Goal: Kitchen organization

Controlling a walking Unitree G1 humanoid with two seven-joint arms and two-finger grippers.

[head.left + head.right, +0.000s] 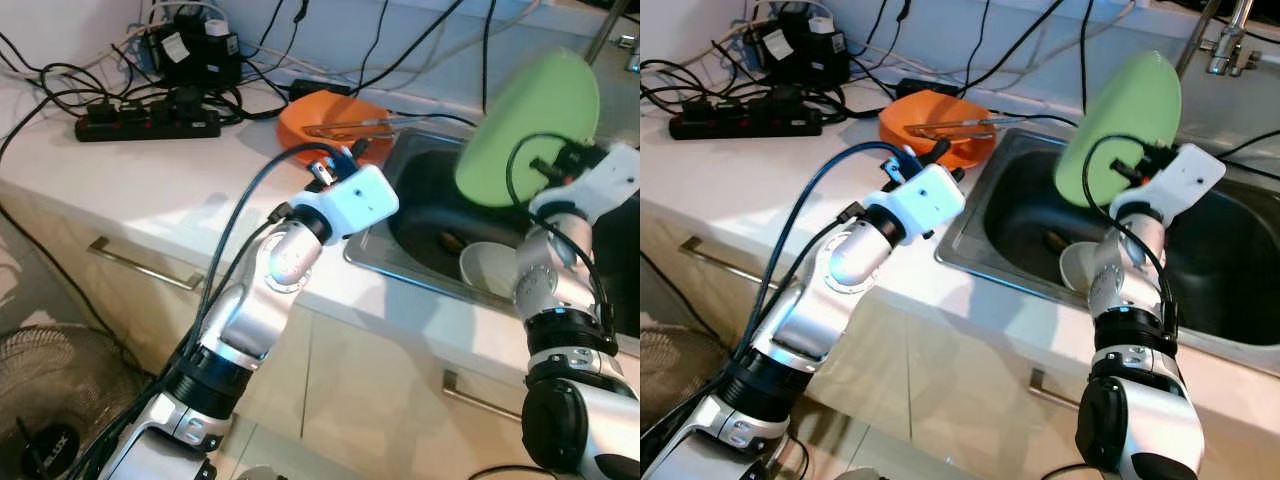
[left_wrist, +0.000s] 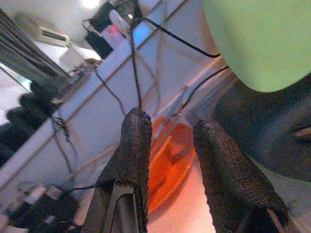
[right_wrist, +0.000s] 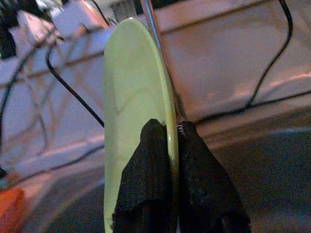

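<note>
The green plate (image 1: 528,125) is held up on edge above the sink (image 1: 420,215), to the right of the scene, its broad face turned toward the left and its rim pinched by the right gripper (image 3: 172,141). In the right wrist view the two black fingers are clamped together on that rim, one to each face, so the plate's flat runs straight up and away from the fingers.

The sink basin is dark and lies directly under the plate, with a white bowl (image 1: 490,268) near its front wall and the tap (image 1: 1220,40) at the far right. The counter (image 1: 150,170) stretches away to the left.

An orange bowl (image 1: 335,125) sits on the counter just beside the sink's far-left corner, with a metal utensil (image 1: 350,128) resting across it. The left gripper (image 2: 170,150) hovers near that bowl with its fingers apart and nothing between them, the bowl lying just beyond the fingertips.

Judging by this, the right arm alone governs the plate, and any set-down turns on tipping that upright face flat.

A power strip (image 1: 145,122) with cables lies at the far left.
</note>
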